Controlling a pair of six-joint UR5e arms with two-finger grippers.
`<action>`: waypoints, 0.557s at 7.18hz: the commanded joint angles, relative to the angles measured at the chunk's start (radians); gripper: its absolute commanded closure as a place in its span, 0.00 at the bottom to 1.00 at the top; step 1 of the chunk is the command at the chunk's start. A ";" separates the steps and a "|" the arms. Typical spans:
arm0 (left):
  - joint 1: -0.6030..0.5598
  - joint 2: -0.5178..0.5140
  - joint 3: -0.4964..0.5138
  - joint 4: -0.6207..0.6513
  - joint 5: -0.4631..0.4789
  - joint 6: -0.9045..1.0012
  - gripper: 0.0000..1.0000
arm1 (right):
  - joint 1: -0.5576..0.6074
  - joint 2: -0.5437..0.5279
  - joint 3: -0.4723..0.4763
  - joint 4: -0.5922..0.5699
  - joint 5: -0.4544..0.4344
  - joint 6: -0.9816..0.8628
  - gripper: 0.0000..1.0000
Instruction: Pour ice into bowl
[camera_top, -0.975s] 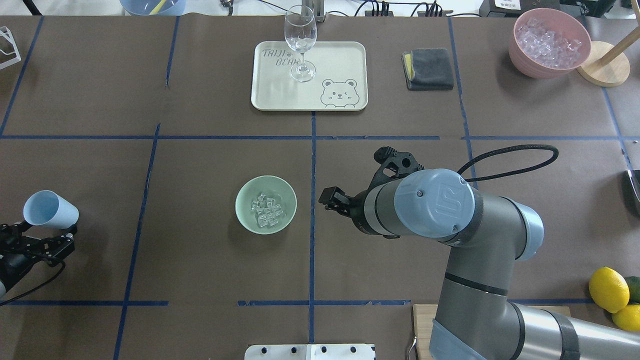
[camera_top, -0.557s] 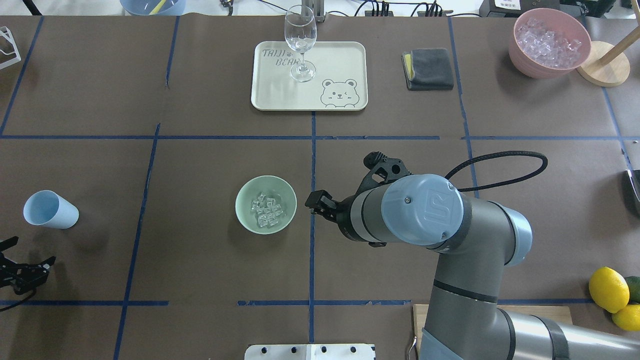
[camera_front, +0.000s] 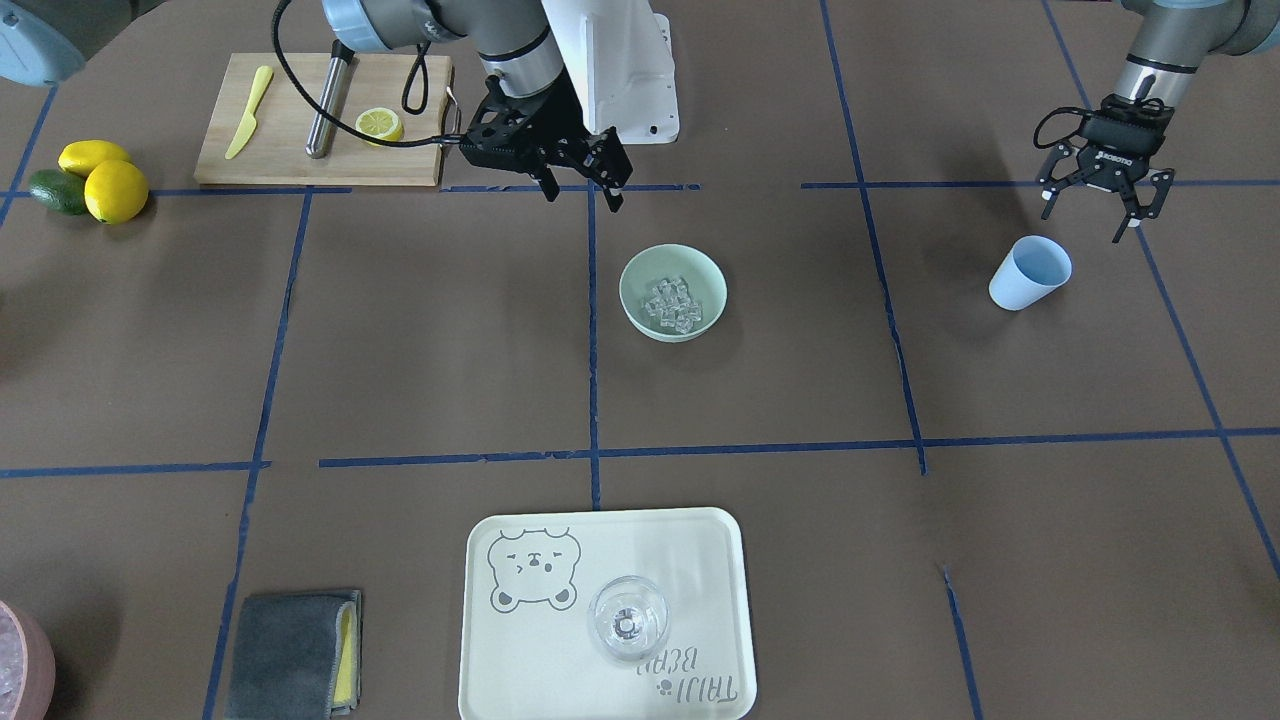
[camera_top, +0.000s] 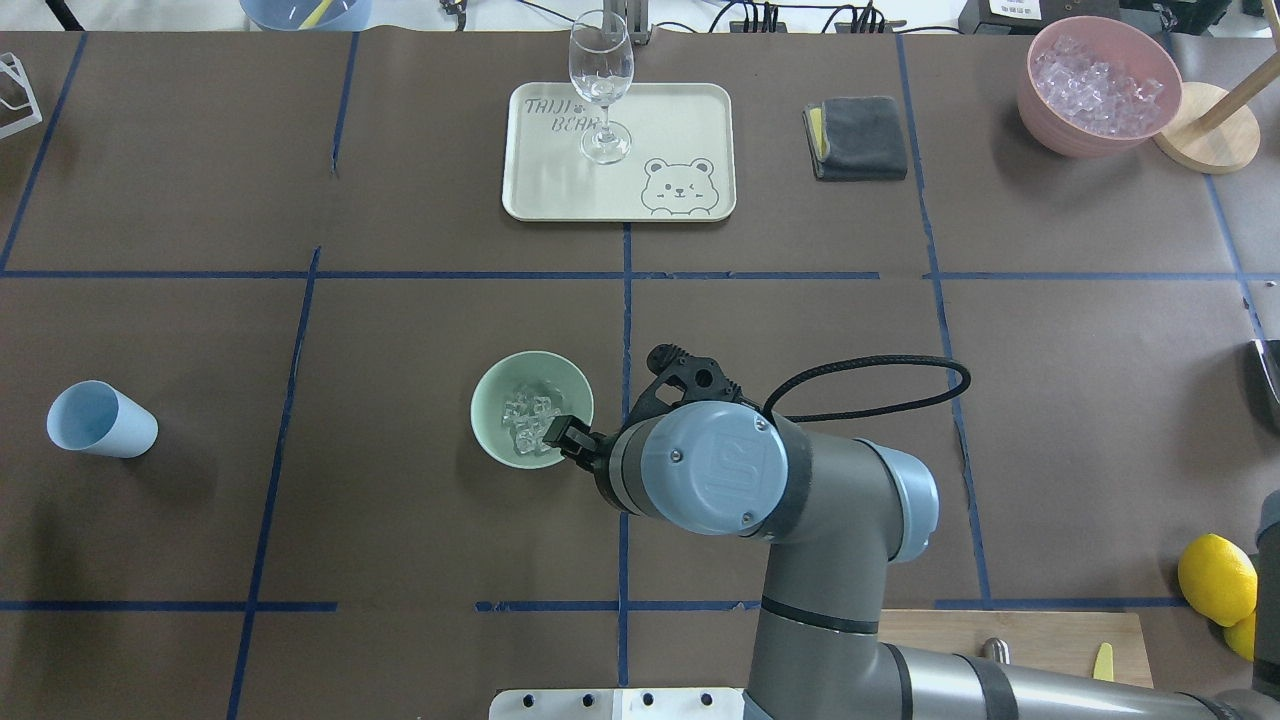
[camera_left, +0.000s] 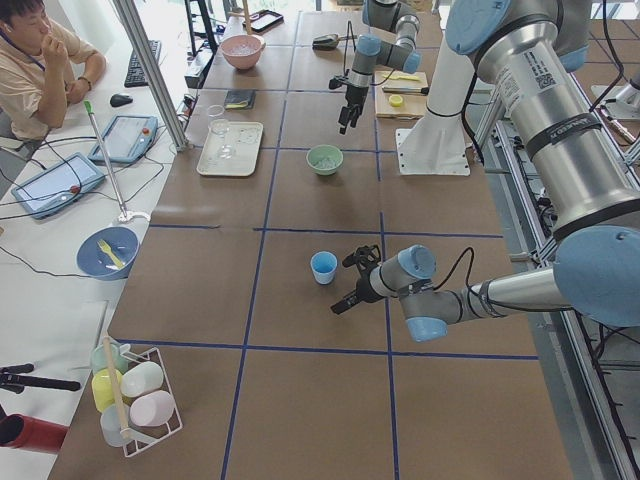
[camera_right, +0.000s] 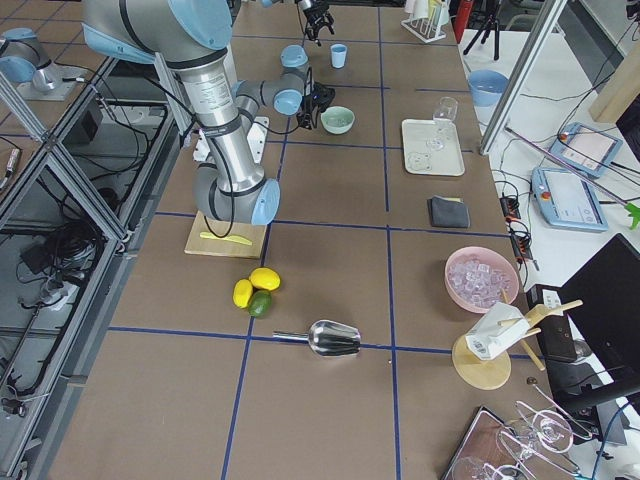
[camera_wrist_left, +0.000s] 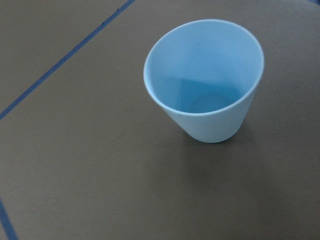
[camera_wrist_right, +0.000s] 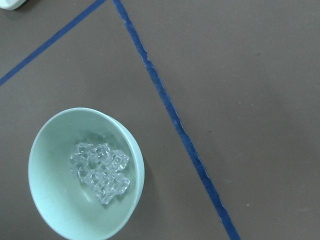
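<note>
Across the bench (camera_front: 400, 350), brown paper is marked off by blue tape lines, with aluminium framing and a side desk of tablets alongside, where an operator (camera_left: 35, 50) sits. Near the middle stands the bowl (camera_front: 692, 262), upright, with the ice (camera_front: 672, 305) heaped inside it. The right arm's fingers (camera_front: 610, 185) are spread apart and hold nothing. They hang above the bench near the bowl, on the robot's side, and from overhead their tips overlap its near rim. The left arm's fingers (camera_front: 1126, 215) are also spread and empty, just beside the light blue cup (camera_front: 1030, 272), which stands upright with nothing in it.

On the far side from the robot lie a cream tray (camera_front: 520, 660) carrying a wine glass (camera_front: 627, 620), a grey cloth (camera_front: 290, 652), and a pink container (camera_top: 1040, 110) full of ice. By the robot's base a cutting board (camera_front: 290, 165) bears a yellow knife (camera_front: 248, 110) and half a lemon (camera_front: 380, 124). Whole lemons (camera_front: 115, 190) sit next to it.
</note>
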 joint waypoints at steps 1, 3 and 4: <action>-0.131 0.017 0.017 -0.029 -0.073 0.100 0.00 | 0.013 0.069 -0.130 0.018 -0.045 -0.031 0.00; -0.139 0.019 0.056 -0.087 -0.069 0.097 0.00 | 0.022 0.117 -0.294 0.150 -0.047 -0.031 0.01; -0.142 0.019 0.072 -0.120 -0.072 0.096 0.00 | 0.027 0.125 -0.320 0.168 -0.047 -0.026 0.24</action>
